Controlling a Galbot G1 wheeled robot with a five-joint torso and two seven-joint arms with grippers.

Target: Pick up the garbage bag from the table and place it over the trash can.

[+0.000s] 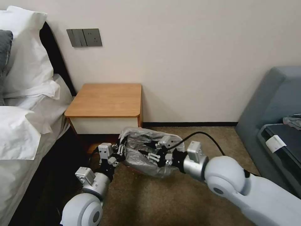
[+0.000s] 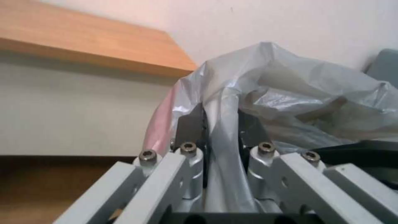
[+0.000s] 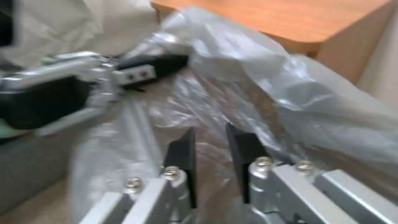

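- The garbage bag (image 1: pixel 147 152) is draped over the trash can between my two grippers just in front of the table (image 1: pixel 106 99), low over the carpet and below the table's top; it is off the table already.
- Nearest me from the table, my left gripper (image 1: pixel 120 150) pinches a gathered fold of the bag's edge. In the left wrist view its fingers (image 2: pixel 191 124) stand close together with the film pressed between them, next to the pinkish side (image 2: pixel 159 127) of the trash can.
- My right gripper (image 1: pixel 153 153) is on the bag's other side, a little farther from the table's front. In the right wrist view its fingers (image 3: pixel 182 149) stand a narrow gap apart with film around them; I cannot tell whether they truly grip.
- I judge the bag to be very light, limp and slippery: it crumples, holds no shape, and can slide out of a loose pinch or tear if pulled hard.
- Best hold, I think, is on bunched film at the mouth edge, one grip at each side, so the opening can be spread.
- Count: one bag, one trash can, one table, two grippers.
- Farthest, behind the table, stands the wall with one switch plate (image 1: pixel 84 37).
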